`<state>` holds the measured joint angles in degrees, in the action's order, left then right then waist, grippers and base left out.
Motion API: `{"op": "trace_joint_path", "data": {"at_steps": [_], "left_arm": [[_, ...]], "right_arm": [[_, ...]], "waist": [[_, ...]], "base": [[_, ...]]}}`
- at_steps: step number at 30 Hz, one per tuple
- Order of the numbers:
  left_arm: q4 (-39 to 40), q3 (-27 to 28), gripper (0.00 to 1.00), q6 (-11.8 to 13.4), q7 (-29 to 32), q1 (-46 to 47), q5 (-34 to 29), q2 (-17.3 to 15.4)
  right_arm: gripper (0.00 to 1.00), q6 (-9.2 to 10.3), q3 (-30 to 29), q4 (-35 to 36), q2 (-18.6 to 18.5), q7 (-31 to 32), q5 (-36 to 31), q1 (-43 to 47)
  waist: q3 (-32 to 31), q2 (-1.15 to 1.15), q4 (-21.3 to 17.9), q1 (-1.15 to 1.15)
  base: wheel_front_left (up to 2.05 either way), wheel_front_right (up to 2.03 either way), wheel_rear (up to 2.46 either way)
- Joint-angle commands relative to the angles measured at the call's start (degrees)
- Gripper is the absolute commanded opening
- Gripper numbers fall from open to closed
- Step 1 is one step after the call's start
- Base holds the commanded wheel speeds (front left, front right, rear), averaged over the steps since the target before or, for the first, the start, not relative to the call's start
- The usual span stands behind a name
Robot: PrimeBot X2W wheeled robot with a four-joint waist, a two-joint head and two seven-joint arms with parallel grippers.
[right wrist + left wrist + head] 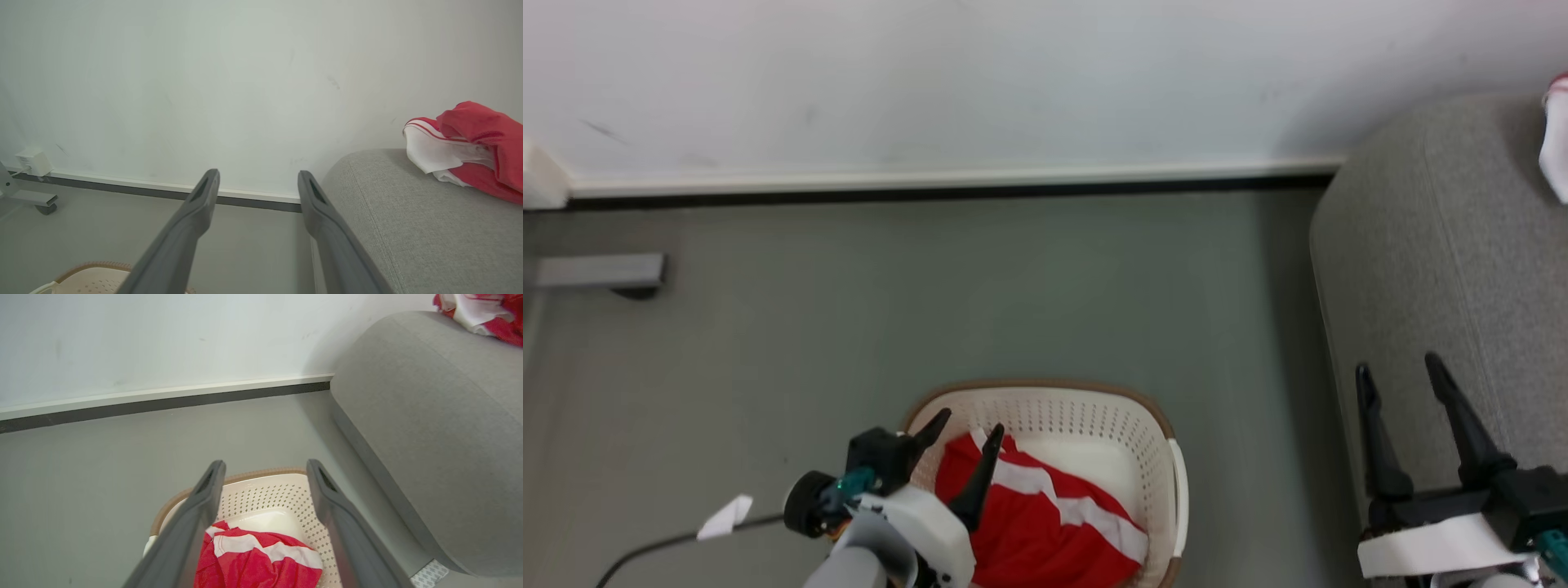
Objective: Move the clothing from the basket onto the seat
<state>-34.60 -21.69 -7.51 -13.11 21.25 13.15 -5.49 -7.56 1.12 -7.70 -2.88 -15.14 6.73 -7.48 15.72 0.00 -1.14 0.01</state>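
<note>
The left gripper [969, 431] hangs wide open over the near left part of the basket [1045, 385]. Its fingers angle down towards the clothing [1029, 523], which lies bunched in the basket's near half, while the far half shows bare bottom. That stance looks set for a pinch of the red cloth. The right gripper [1398, 371], also spread wide and empty, hovers over the near edge of the seat [1437, 245], right of the basket, probably kept clear. One garment [470, 151] lies on the seat's far right, by the wall [1013, 82].
</note>
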Motion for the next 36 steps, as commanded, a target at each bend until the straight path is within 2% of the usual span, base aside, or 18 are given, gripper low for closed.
{"op": "trace_joint_path", "data": {"at_steps": [1,7,16,26,36], "left_arm": [[-1.63,-0.33,1.0,0.09,0.76,1.88,0.81,-0.65],[-11.52,-4.97,1.0,0.09,6.1,10.62,2.1,-1.22],[-23.37,-7.83,1.0,0.08,10.99,21.22,4.95,-2.82],[-32.56,-8.47,1.0,0.45,10.59,30.47,4.96,-4.2],[-36.76,-9.83,1.0,1.97,10.06,35.19,3.71,-5.56]], "right_arm": [[1.0,0.14,-0.08,0.65,-0.03,0.0,0.38,-1.61],[1.0,0.14,0.33,3.57,-0.02,0.0,1.87,-5.44],[1.0,0.15,0.74,7.72,0.01,0.0,2.86,-9.77],[1.0,0.15,1.49,11.81,0.0,0.0,3.02,-12.19],[1.0,0.14,2.77,14.59,-0.02,0.0,4.38,-14.22]], "waist": [[5.24,0.0,-2.88,-0.01],[12.82,0.0,-5.87,-0.01],[23.77,0.0,-9.94,-0.01],[33.04,0.0,-10.89,-0.01],[39.11,0.0,-11.91,-0.01]], "base": [[0.0,0.0,0.0],[0.0,0.0,0.0],[0.0,0.0,0.0],[0.0,0.0,0.0],[0.0,0.0,0.0]]}}
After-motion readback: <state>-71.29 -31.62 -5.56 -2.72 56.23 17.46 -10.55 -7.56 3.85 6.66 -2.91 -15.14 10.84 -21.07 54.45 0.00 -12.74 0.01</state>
